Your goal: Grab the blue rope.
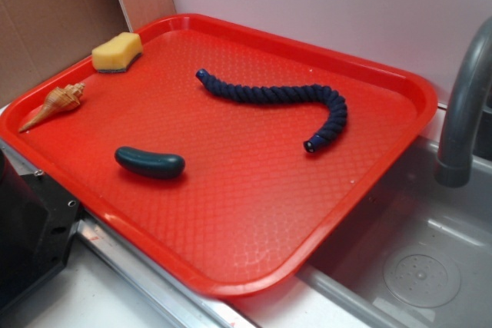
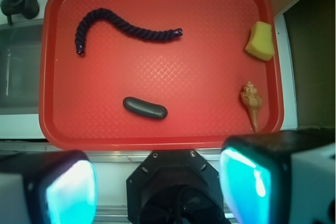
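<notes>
Up close, only the gripper (image 2: 157, 187) fingers' glowing pads (image 2: 71, 192) show, cut off at the wrist view's bottom edge, spread wide apart and holding nothing, well short of the red tray (image 1: 384, 182). On the tray the blue rope (image 1: 273, 94) lies curved near the far edge, one capped end hooking toward the tap-side corner. A dark green cucumber (image 1: 150, 162) sits nearer the front edge, a sponge (image 1: 117, 52) and a shell (image 1: 55, 104) by the opposite side; the tap (image 1: 465, 105) is partly cropped.
</notes>
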Available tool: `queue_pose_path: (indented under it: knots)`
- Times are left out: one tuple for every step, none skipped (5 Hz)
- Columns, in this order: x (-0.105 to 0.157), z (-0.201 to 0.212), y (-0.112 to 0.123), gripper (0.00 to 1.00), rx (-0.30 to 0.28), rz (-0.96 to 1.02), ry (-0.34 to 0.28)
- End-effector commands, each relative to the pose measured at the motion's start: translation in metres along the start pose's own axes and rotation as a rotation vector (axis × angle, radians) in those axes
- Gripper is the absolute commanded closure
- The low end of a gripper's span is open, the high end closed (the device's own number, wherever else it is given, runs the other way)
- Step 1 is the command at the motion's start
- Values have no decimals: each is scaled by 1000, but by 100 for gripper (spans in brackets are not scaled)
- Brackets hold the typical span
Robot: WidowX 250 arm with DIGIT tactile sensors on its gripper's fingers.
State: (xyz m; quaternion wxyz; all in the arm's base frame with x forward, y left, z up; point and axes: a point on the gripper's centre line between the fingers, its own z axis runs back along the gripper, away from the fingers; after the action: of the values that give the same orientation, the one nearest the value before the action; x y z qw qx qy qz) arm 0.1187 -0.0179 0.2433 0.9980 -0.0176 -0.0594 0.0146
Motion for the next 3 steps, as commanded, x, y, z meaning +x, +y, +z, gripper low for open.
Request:
queue_pose_path:
  knots:
    - [0,0,0,0,0,0,0]
    - [44,-56,-4,0,54,-121,76]
    - [90,-102,-15,0,98,-269,17]
